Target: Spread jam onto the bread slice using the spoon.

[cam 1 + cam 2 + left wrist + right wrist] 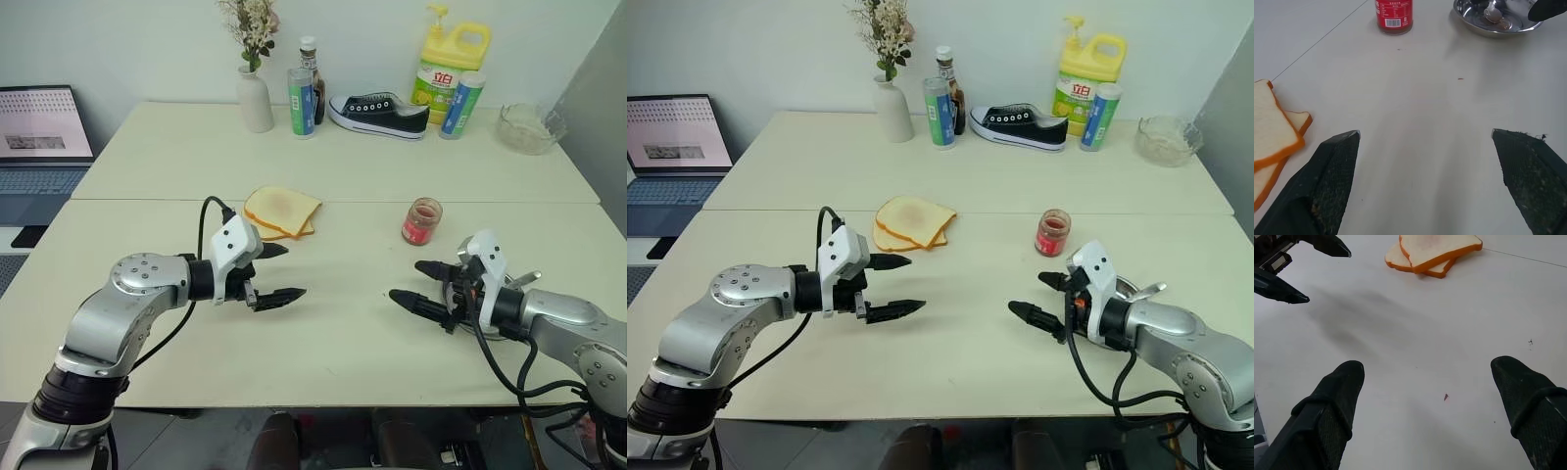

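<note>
A pale bench fills the room's foreground, with a white wall behind it. Nearest, the left gripper and the right gripper hover over bare bench, pointing toward each other, both spread wide and holding nothing. Just behind the right gripper sits a round steel dish with the spoon lying in it. Farther on, the jam stands in its jar to the right, and the bread slice lies left of centre (stacked on a second slice). Along the far edge stand a vase, bottles, a black shoe and a glass bowl.
</note>
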Controlling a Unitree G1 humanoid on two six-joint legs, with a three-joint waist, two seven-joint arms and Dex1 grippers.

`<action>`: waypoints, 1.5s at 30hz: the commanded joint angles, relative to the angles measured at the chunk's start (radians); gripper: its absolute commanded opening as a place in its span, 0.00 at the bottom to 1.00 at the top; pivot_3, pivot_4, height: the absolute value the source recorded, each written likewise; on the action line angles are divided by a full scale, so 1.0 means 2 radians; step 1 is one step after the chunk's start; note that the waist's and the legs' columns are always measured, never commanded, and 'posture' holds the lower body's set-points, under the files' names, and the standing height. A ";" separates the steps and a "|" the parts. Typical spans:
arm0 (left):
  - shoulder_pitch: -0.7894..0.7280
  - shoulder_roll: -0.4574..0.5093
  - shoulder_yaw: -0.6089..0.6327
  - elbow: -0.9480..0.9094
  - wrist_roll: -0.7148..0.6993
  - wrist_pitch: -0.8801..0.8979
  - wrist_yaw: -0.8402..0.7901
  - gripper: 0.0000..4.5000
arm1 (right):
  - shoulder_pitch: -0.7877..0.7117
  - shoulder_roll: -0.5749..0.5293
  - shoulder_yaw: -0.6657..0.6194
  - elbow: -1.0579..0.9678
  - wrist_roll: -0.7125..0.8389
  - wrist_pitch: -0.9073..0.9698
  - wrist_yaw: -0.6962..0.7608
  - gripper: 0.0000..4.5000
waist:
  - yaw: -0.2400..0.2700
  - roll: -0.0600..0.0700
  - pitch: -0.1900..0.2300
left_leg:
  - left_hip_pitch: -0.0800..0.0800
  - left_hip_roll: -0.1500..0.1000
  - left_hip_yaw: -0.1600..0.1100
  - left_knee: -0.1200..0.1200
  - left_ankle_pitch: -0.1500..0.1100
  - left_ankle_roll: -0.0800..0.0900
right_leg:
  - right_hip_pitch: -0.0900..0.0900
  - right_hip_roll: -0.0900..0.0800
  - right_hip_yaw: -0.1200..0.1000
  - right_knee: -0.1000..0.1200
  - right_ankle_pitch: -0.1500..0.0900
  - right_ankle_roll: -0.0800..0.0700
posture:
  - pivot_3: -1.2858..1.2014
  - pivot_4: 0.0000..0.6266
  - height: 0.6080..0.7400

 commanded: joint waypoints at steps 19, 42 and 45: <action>-0.045 -0.111 0.122 0.123 -0.016 0.023 0.184 1.00 | -0.077 0.053 0.063 -0.016 -0.031 -0.034 -0.030 0.99 | -0.001 0.000 0.000 | 0.000 0.000 0.000 0.000 0.000 0.000 | 0.000 0.000 0.000 0.000 0.000 0.000 | 0.52 0.24 1.00; -0.214 -0.231 0.117 0.495 0.069 -0.167 0.248 1.00 | -0.127 0.148 0.154 0.040 -0.146 -0.069 -0.049 0.99 | 0.001 0.000 0.000 | -0.001 -0.001 -0.001 0.000 0.000 0.000 | 0.000 -0.001 -0.002 0.000 0.001 0.000 | 0.52 0.24 1.00; -0.224 -0.231 0.101 0.521 0.085 -0.177 0.229 1.00 | -0.127 0.150 0.152 0.041 -0.146 -0.066 -0.050 0.99 | 0.001 0.000 0.000 | -0.001 -0.001 -0.001 0.001 0.000 0.000 | 0.000 -0.001 -0.001 0.000 0.001 0.000 | 0.52 0.24 1.00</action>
